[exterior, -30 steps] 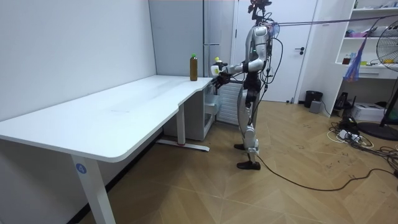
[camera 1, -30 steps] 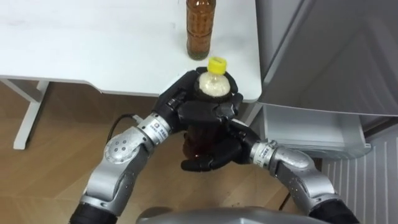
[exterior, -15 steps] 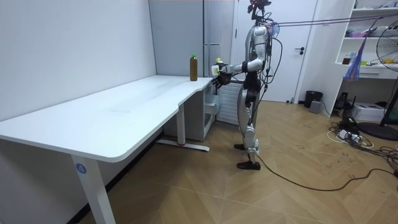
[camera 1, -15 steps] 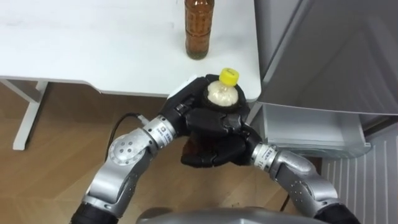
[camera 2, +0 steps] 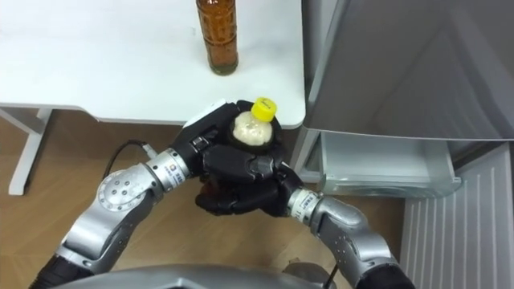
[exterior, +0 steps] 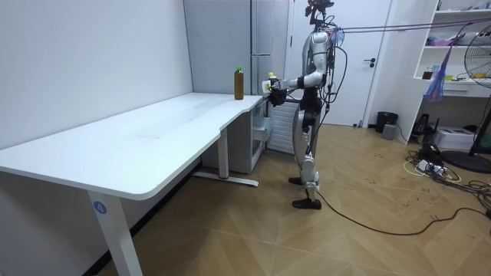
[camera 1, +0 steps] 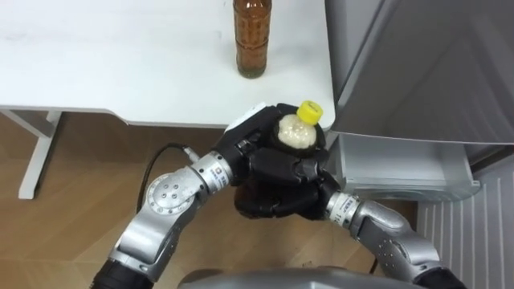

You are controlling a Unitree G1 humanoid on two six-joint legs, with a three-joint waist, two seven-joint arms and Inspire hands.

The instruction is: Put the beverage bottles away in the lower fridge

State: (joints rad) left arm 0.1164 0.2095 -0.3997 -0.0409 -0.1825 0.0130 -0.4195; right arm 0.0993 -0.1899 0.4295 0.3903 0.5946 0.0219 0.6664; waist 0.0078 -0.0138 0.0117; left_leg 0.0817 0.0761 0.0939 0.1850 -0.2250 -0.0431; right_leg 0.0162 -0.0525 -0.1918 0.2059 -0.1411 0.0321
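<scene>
A drink bottle (camera 1: 295, 131) with a yellow cap and dark liquid is held upright in front of me, just off the table's near right corner. My left hand (camera 1: 250, 138) is curled round its upper part. My right hand (camera 1: 277, 193) is open at its lower part, hiding most of the body. A second bottle of brown drink (camera 1: 252, 36) stands upright on the white table (camera 1: 120, 64) near its right end, with its green cap seen in the room view (exterior: 238, 69). In the room view I stand at the table's far end beside the fridge.
The grey fridge (camera 1: 434, 64) rises at the right. Its lower drawer (camera 1: 401, 164) stands pulled out just right of my hands. A white table leg (camera 1: 36, 152) stands on the wooden floor at the left.
Both hands have carried the yellow-capped bottle to the right, closer to the open drawer. The brown bottle on the table has stayed put.
</scene>
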